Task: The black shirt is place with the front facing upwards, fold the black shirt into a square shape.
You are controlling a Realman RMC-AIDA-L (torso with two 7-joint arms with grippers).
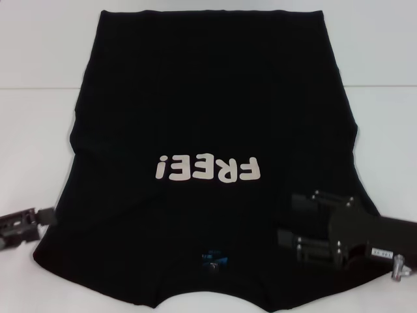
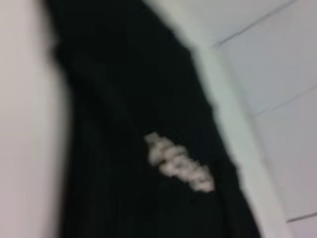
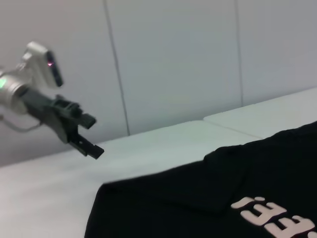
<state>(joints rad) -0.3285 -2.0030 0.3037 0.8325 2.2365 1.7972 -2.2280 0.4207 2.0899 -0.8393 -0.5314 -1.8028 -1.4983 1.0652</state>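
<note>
With the shirt (image 1: 208, 117) flat, sleeves tucked, my right pincer (image 1: 296, 225) hovered apart over it, left pincer (image 1: 45, 214) apart beside it; next I needed both at the collar end.

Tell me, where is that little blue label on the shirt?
In the head view, the blue neck label sits at the collar of the black shirt, on the edge nearest the robot, below the white "FREE!" lettering and left of the right gripper.
</note>
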